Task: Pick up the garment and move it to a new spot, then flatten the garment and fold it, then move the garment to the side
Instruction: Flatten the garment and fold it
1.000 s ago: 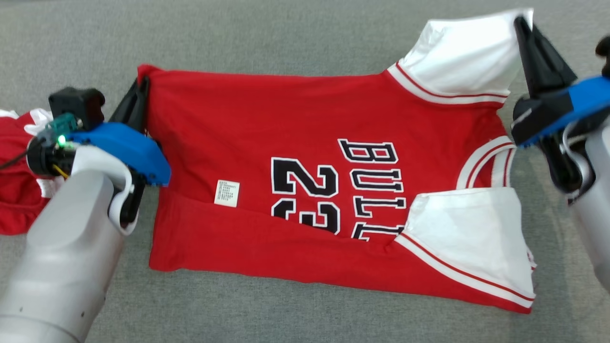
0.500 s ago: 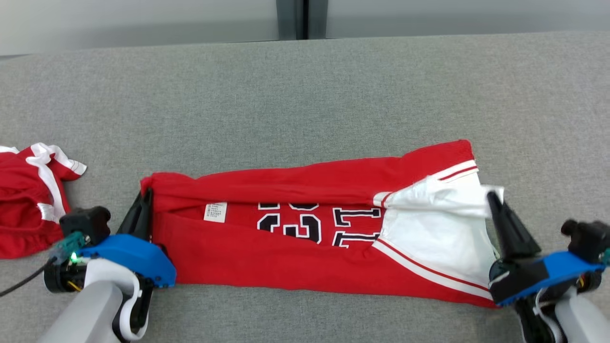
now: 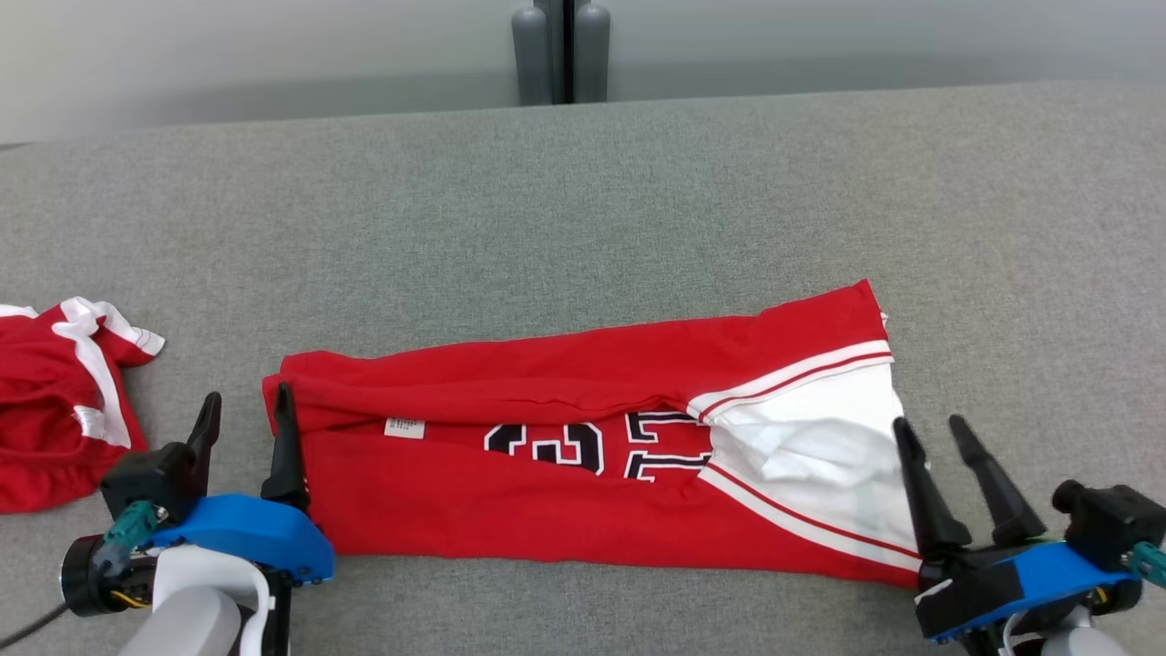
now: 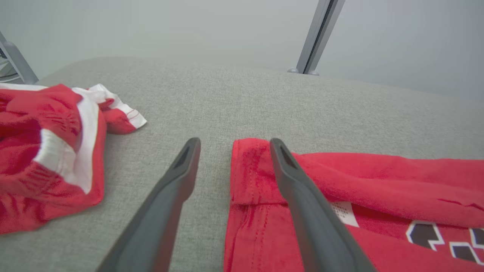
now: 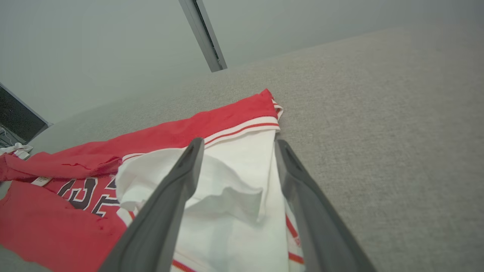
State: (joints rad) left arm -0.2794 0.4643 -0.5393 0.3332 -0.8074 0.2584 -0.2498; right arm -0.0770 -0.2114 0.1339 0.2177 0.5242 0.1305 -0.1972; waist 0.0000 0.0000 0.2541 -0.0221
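The left tool [image 3: 249, 394] sat low at about 8 o'clock in the head view, with its two dark fingers pointing up toward 12 o'clock. The fingers were spread wide and held nothing. One finger was over the bare grey table [image 3: 583, 200]. The other was over the left end of the red jersey [image 3: 455, 510], so the jersey's edge lay between them (I could not tell if the fingers touched the cloth).

The right tool [image 3: 926, 421] sat low at about 4 o'clock, and it also pointed up toward 12 o'clock. Its fingers were spread wide too, and pinched nothing. They were at the right end of the jersey, one at the edge of the white sleeve part [image 3: 820, 456] and the other over the bare table.

The jersey lay on the table in a long folded strip, running from the left tool to the right tool. Its top edge was folded down over part of the black letters. The right end was tipped a little toward 1 o'clock.

Another red and white piece of clothing [image 3: 46, 428] lay bunched up at 9 o'clock, near the left tool but apart from the jersey. The table was bare at 12 o'clock, all the way to its far edge, where a grey post [image 3: 560, 50] stood. It was bare at 3 o'clock as well.
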